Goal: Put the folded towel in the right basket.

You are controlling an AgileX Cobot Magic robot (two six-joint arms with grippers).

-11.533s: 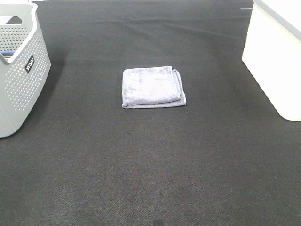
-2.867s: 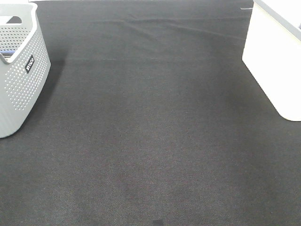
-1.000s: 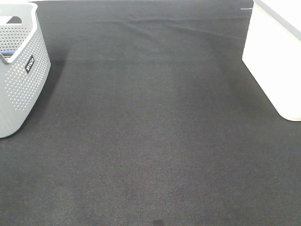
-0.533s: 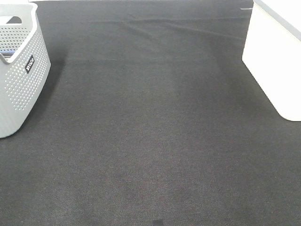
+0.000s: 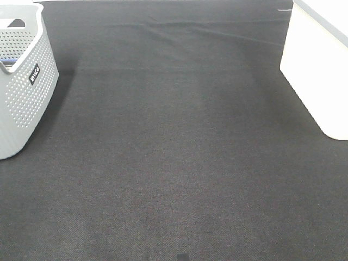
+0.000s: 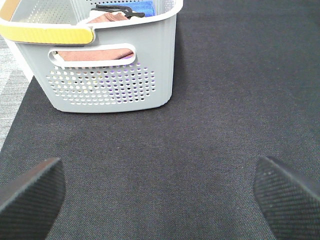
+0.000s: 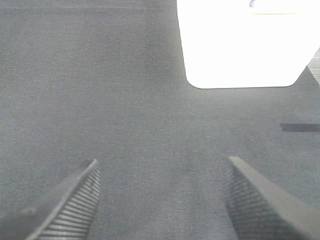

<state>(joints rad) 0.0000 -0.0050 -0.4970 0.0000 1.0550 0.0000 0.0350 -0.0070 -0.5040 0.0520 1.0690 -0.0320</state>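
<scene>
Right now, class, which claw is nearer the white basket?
Right. The right claw faces the white basket across bare mat; the left claw faces the grey basket opposite.

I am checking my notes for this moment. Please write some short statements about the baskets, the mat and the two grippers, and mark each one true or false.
1. A folded towel lies in the middle of the black mat. False: no towel shows on the mat in any view.
2. The grey basket holds cloths. True.
3. The left gripper is shut. False: its fingers stand wide apart.
4. The right gripper is open and holds nothing. True.
5. The white basket stands at the mat's left side. False: it stands at the right.
</scene>
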